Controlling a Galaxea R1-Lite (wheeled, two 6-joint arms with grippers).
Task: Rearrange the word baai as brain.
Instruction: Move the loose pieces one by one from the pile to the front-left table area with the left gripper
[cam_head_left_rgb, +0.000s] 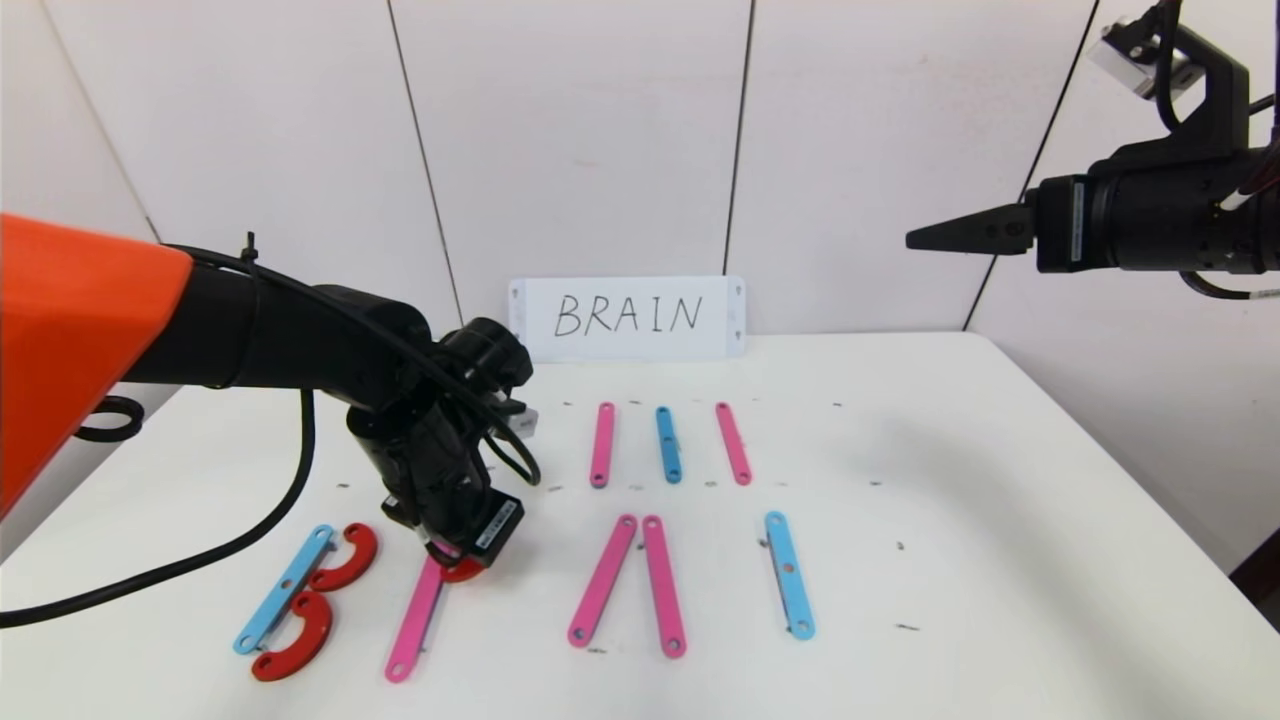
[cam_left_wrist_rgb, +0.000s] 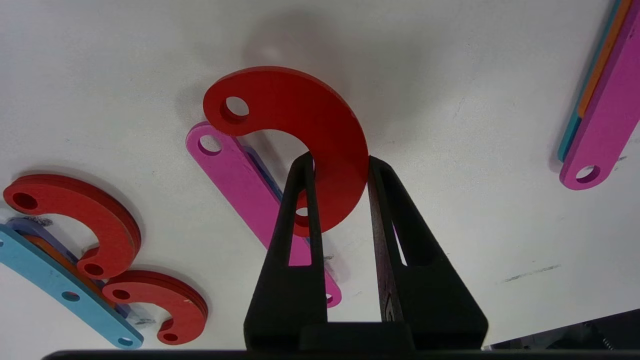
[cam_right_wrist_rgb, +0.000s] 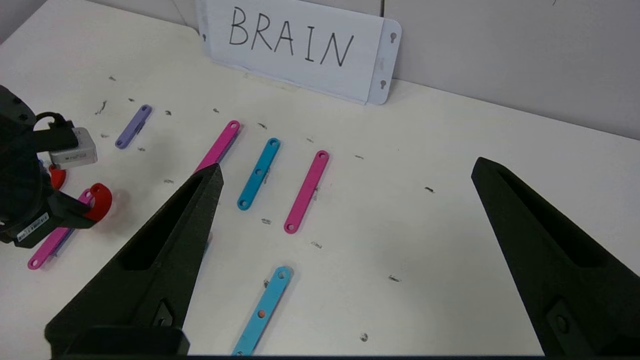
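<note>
Near-left, the left pincer (cam_head_left_rgb: 452, 556) clamps a red curved piece (cam_left_wrist_rgb: 300, 140) at the top of a pink bar (cam_head_left_rgb: 416, 620).

Leftmost on the white counter (cam_head_left_rgb: 1000, 560) sits a B: a light-blue bar (cam_head_left_rgb: 283, 588) with two red curves (cam_head_left_rgb: 320, 600). Right of the clamped piece, two pink bars (cam_head_left_rgb: 630, 585) lean into a peak, then a light-blue bar (cam_head_left_rgb: 789, 574). Farther back lie four shorter bars (cam_head_left_rgb: 668, 445), with the BRAIN card (cam_head_left_rgb: 628, 318) against the wall. High at the far right, the right pincer (cam_right_wrist_rgb: 345, 260) hangs spread wide, holding nothing.
</note>
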